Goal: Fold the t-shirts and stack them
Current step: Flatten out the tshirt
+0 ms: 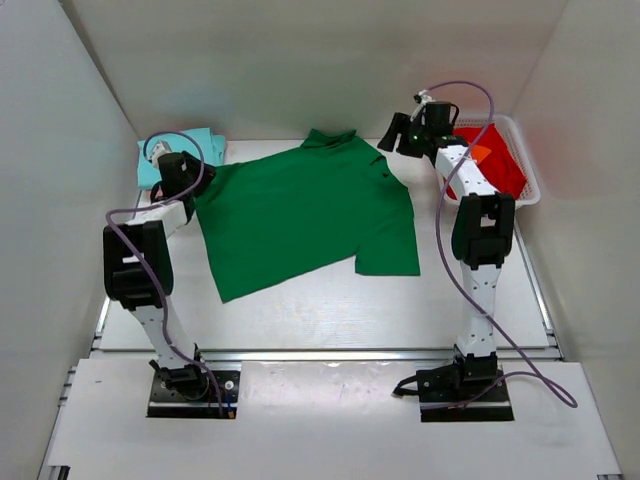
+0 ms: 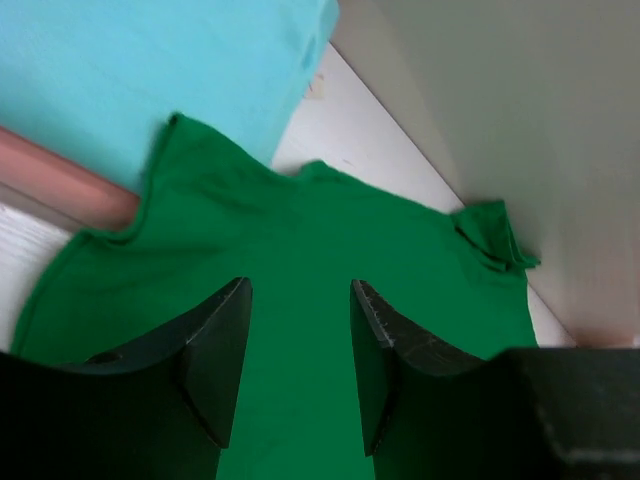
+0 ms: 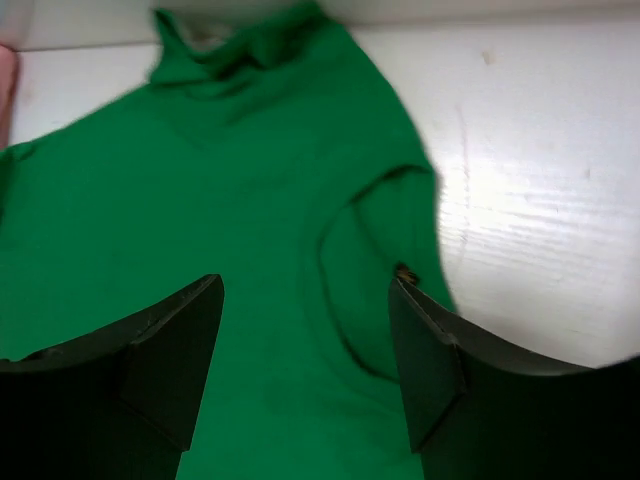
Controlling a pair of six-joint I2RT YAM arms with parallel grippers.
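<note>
The big dark green cloth t-shirt (image 1: pixel 300 215) lies spread flat, with the left gripper (image 2: pixel 300 290) and right gripper (image 3: pixel 305 285) both open over it, holding nothing

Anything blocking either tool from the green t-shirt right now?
Nothing visible. The left tool and the right tool both hang open directly over the green t-shirt, with only bare cloth showing between their fingers. The folded teal t-shirt lies off to the side, by the hem.
</note>
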